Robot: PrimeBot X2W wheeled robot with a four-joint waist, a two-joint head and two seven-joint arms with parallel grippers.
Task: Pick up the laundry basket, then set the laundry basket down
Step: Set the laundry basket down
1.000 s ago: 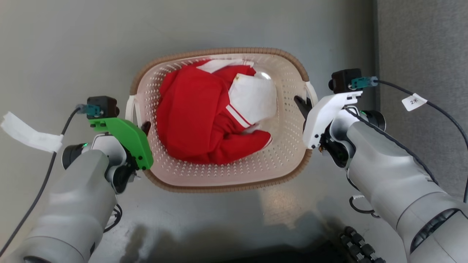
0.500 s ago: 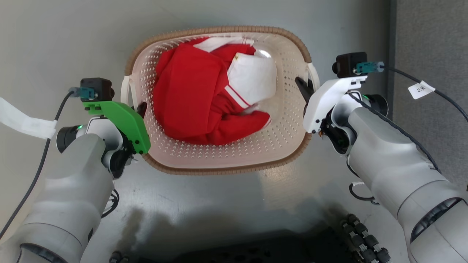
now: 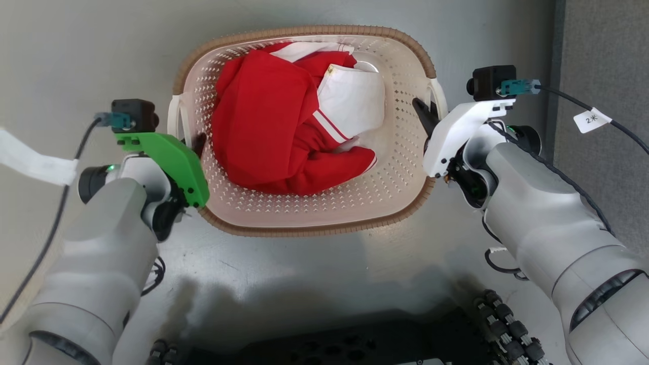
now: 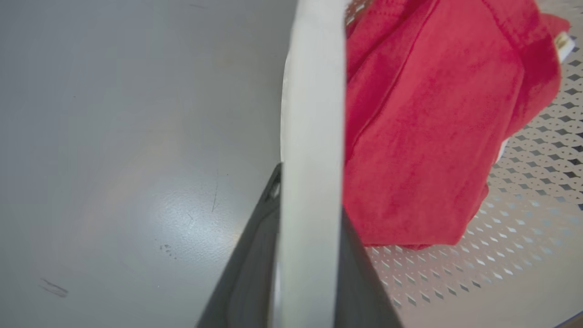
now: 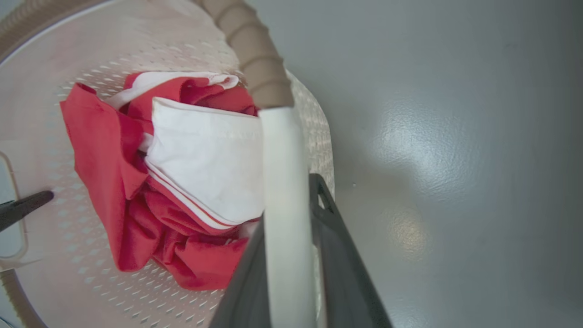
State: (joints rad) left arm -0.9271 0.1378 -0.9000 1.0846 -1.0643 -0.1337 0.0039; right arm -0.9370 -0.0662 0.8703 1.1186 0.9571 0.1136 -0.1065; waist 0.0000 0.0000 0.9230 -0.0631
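The laundry basket (image 3: 400, 167) sits in the middle of the head view over the grey floor (image 3: 76, 50), long side across, straight ahead of the robot and between its two arms; whether its base touches the floor or hangs just above it, I cannot tell. Inside lies a crumpled red garment (image 3: 263, 126) with a white cloth (image 3: 355, 101) folded against it toward the right side; both rest on the perforated bottom. The left claw (image 3: 195, 144) is pinching the left handle (image 3: 175, 119); in the left wrist view its two dark fingers stand tight on either side of the white band, one on the floor side, one on the clothes side. The right claw (image 3: 431, 109) is pinching the right handle (image 3: 440, 99) in the same way; in the right wrist view the white band runs up between its fingers to meet the brown rim (image 5: 255, 59); one dark finger tip of the left claw shows at the far wall of the basket in that view.
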